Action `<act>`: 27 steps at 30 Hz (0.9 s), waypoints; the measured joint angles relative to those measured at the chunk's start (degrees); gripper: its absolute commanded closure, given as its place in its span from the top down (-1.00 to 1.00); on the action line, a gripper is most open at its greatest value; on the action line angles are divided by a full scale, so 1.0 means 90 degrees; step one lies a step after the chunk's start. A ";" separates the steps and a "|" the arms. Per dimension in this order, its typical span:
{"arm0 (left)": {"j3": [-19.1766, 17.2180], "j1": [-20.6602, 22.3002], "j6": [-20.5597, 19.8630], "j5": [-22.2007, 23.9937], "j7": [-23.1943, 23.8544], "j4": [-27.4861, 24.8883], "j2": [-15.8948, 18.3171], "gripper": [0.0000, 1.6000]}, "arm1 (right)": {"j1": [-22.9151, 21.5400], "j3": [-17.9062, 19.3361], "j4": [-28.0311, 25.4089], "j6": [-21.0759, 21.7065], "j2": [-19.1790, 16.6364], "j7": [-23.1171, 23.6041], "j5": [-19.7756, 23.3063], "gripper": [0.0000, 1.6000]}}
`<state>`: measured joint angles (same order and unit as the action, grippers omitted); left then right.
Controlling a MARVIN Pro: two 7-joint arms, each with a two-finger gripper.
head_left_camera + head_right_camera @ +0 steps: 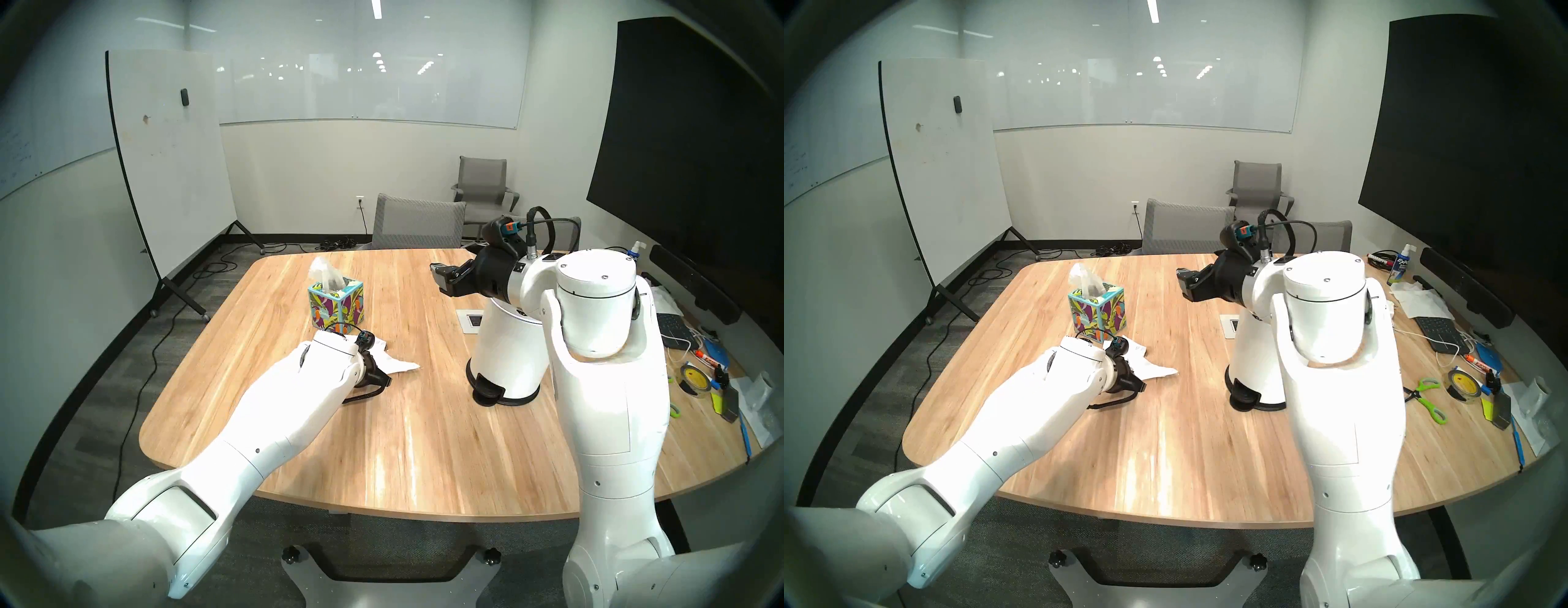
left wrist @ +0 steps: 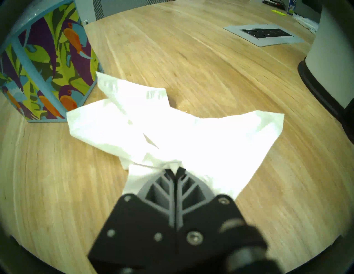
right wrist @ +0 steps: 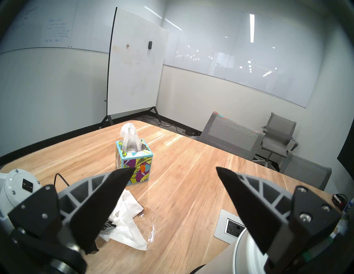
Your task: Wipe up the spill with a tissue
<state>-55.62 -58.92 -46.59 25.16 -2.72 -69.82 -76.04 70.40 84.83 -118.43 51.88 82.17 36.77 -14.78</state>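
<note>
Left gripper: we are seeing the left gripper [image 2: 175, 168] with its jaws pressed together on the near edge of the tissue [image 2: 172, 132], pinning that bunched edge to the table [image 1: 424, 446].
Right gripper: the right gripper [image 3: 175, 170] is hanging in the air above the table with its jaws spread apart, holding nothing.
Tissue: it is lying crumpled on the table just beside the near corner of the tissue box [image 1: 336, 305], toward the table's left half and well in from every edge.
Spill: we are making out only a wet, glossy smear [image 3: 151, 229] at the tissue's right edge; whether any dark liquid remains under the sheet, we cannot tell.
Handling: we are judging the sheet to be very light, limp and easy to tear, weaker where it is wet, so a pinch on a gathered fold is suiting it better than one on a single layer.
Room: bare wood is lying open toward the table's near edge and middle; the box is crowding the far left side, and the white bin [image 1: 505, 352] is standing well apart on the right.
</note>
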 measured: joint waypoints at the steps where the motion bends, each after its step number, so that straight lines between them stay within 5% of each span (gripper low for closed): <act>1: 0.0003 0.0050 0.0033 -0.0002 -0.0006 0.0094 -0.0034 -1.00 | 0.0000 0.0000 0.0000 0.0000 0.0000 0.0000 0.0000 1.00; 27: 0.0153 0.1342 0.1390 -0.0221 -0.0213 0.2786 -0.1127 -1.00 | 0.0000 0.0000 0.0001 0.0000 0.0000 0.0000 0.0000 1.00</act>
<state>-54.24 -46.84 -34.08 23.18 -4.64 -44.74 -86.18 70.40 84.83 -118.41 51.87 82.17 36.77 -14.78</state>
